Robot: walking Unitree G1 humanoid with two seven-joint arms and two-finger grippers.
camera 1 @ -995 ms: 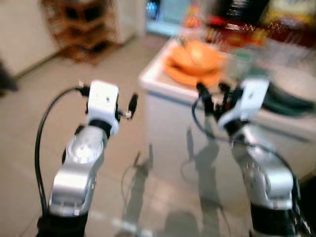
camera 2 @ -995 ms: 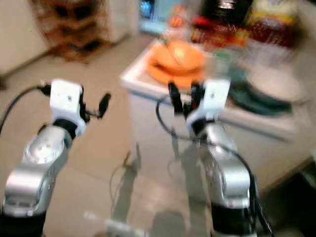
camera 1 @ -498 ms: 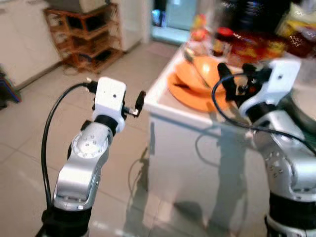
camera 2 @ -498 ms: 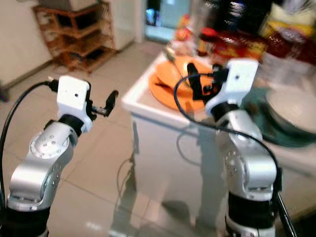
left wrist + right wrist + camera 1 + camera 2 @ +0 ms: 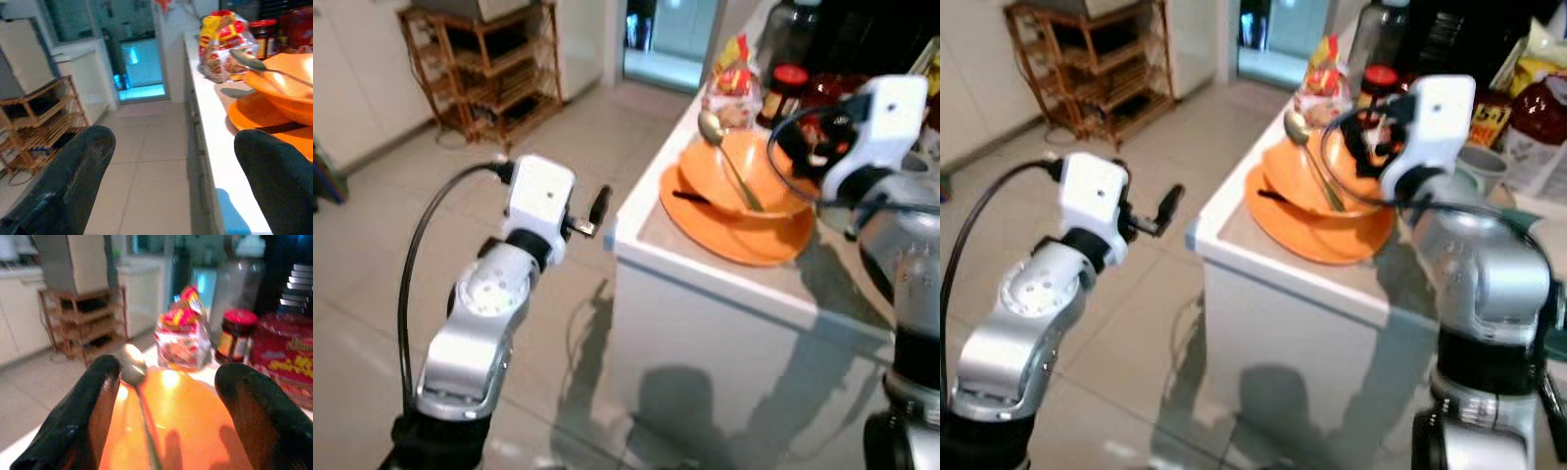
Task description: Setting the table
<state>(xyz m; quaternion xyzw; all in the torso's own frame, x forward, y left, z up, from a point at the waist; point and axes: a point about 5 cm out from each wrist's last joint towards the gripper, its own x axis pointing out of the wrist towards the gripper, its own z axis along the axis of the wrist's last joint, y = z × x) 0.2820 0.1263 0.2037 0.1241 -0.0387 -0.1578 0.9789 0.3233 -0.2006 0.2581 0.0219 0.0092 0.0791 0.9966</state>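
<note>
Since the right gripper (image 5: 161, 396) is poised over the orange bowl (image 5: 1332, 186) with its fingers spread wide and empty, the pick-up is best done by lowering it squarely over the near rim, with the spoon (image 5: 134, 377) kept out of the pinch so that it is not tipped out. The bowl is shallow and glossy, nested on an orange plate (image 5: 1317, 240) near the counter's corner, directly beyond the fingertips. The left gripper (image 5: 597, 211), also wide open, is held off the counter's edge, beside the plate.
</note>
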